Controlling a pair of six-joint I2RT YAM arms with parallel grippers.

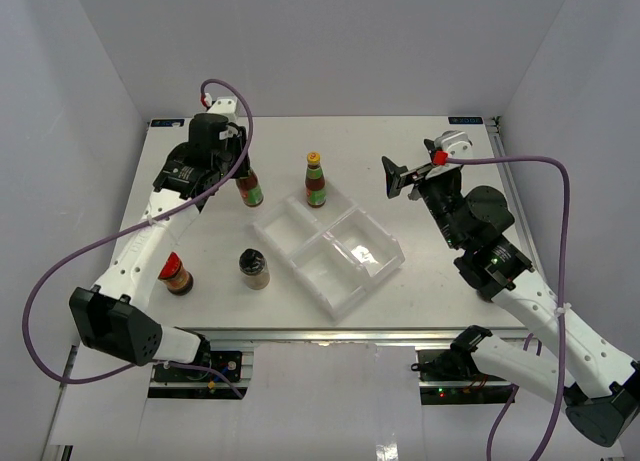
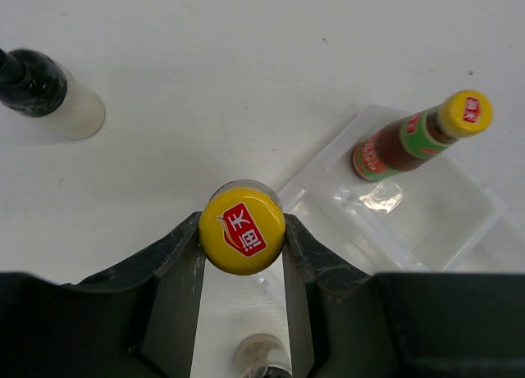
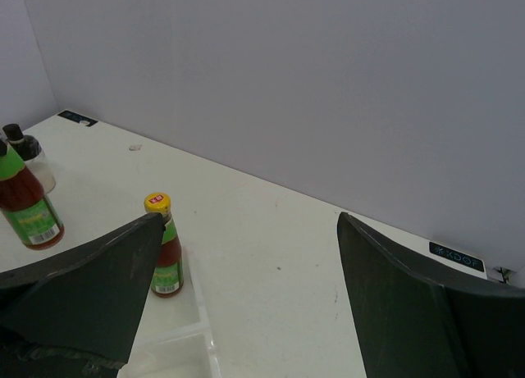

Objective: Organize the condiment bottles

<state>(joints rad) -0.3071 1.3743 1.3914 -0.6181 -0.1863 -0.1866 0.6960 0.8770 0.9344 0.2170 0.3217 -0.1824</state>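
My left gripper (image 1: 238,168) is shut on the yellow cap of a slim dark sauce bottle (image 1: 250,190), upright by the tray's far left corner; the left wrist view shows its fingers (image 2: 316,259) pressed on the cap (image 2: 242,230). A second yellow-capped sauce bottle (image 1: 316,180) stands in the clear tray's (image 1: 345,281) far compartment, and shows in the left wrist view (image 2: 410,140) and the right wrist view (image 3: 166,251). A red-lidded jar (image 1: 175,273) and a dark-lidded shaker (image 1: 254,269) stand at the front left. A pale black-capped bottle (image 2: 49,95) stands beyond the held one. My right gripper (image 1: 405,176) is open and empty, raised right of the tray.
The tray's other compartments hold nothing. The left arm's purple cable (image 1: 60,271) loops over the table's left side. White walls enclose the table on three sides.
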